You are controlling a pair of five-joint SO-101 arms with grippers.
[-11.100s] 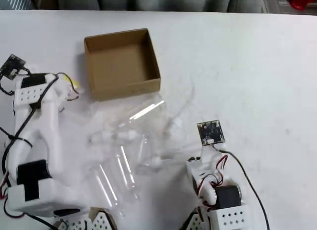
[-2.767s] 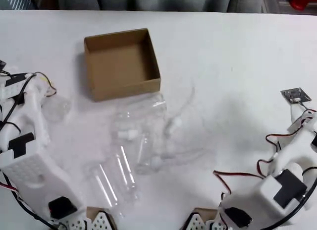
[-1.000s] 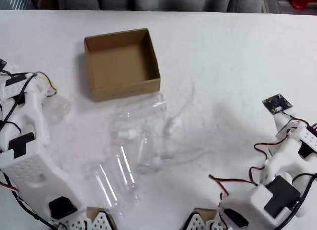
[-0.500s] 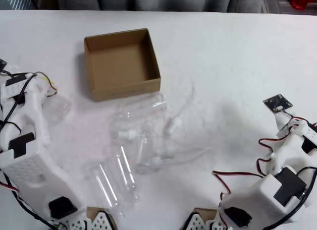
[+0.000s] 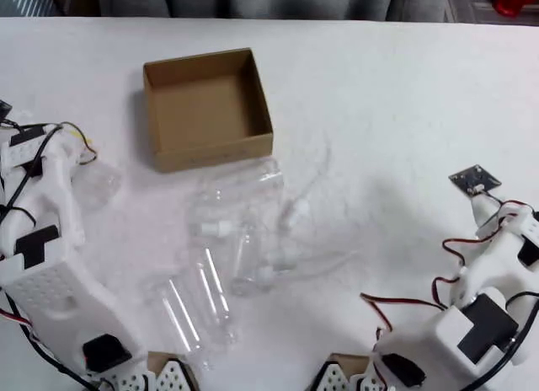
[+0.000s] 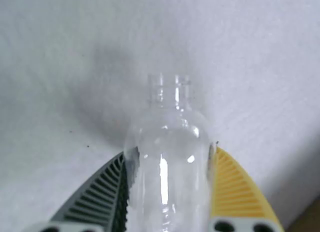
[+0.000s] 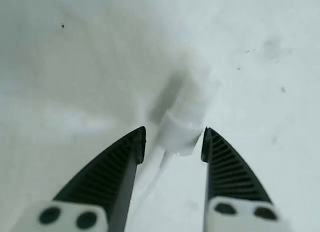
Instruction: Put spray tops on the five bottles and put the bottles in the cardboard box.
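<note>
1. The clear bottle [image 6: 167, 157] is gripped just below its shoulder by the left jaws, one grey and one yellow, pressing on opposite sides. In the high view it hangs at the left of the table [image 5: 404, 96], near the cardboard box [image 5: 206, 109] but apart from it.
2. Its long axis runs straight out along the left jaws, and the uncapped neck [image 6: 170, 87] points away from the wrist, toward the far left edge of the table.
3. The spray top [image 7: 182, 127] sits in the right jaws, which appear closed about its white collar. Its head faces away from the wrist and the thin dip tube [image 7: 152, 177] trails back toward it, over bare table on the right side.
4. Bottle and top are well apart, with the heap of loose bottles [image 5: 219, 248] lying between the two arms.
5. The tube must enter the neck first, but it faces its own wrist. I judge that the right arm [image 5: 472, 324] must turn the top round as the arms meet.
6. The box is empty, so the task is barely begun.
</note>
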